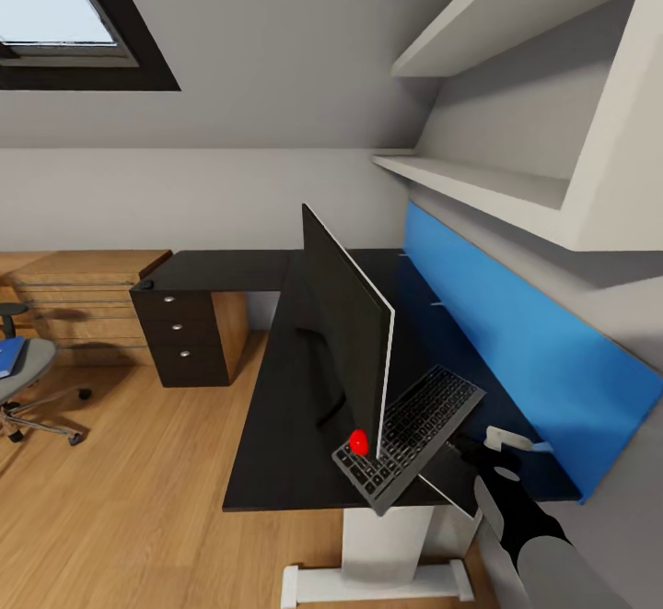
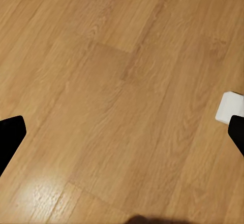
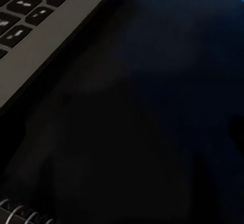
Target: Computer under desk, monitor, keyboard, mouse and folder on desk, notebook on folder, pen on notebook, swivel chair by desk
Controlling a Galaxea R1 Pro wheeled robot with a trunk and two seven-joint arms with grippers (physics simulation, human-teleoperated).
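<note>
On the black desk point(image 1: 276, 379) ahead of me the monitor point(image 1: 345, 333) stands edge-on to my head camera, a red light point(image 1: 358, 442) glowing at its near lower corner. Just beside it, on the side toward the blue wall panel point(image 1: 516, 342), the keyboard point(image 1: 410, 434) sits tilted, one long edge raised and one corner hanging past the front edge of the desk. My right arm point(image 1: 525, 517) reaches up from below toward the keyboard's long edge on the blue panel's side, and my right gripper point(image 1: 479, 450) is close to the keyboard with something small and white point(image 1: 506, 439) just beyond it; I cannot tell whether its jaws are apart or closed, nor whether they touch the keyboard. Through the right wrist camera I see the keyboard's grey frame and keys point(image 3: 35, 16) above the dark desk surface, and a bit of wire spiral binding point(image 3: 20, 216) at the bottom left of the view. Far off to my left the chair point(image 1: 28, 379) stands on the wooden floor point(image 1: 120, 498), well apart from the desk, with the blue folder point(image 1: 9, 356) lying on its seat. My left gripper point(image 2: 124, 137) hangs over bare floor with its two black fingertips point(image 2: 10, 132) spread wide and nothing between them; a small white block point(image 2: 230, 107) lies on the floor near one fingertip.
</note>
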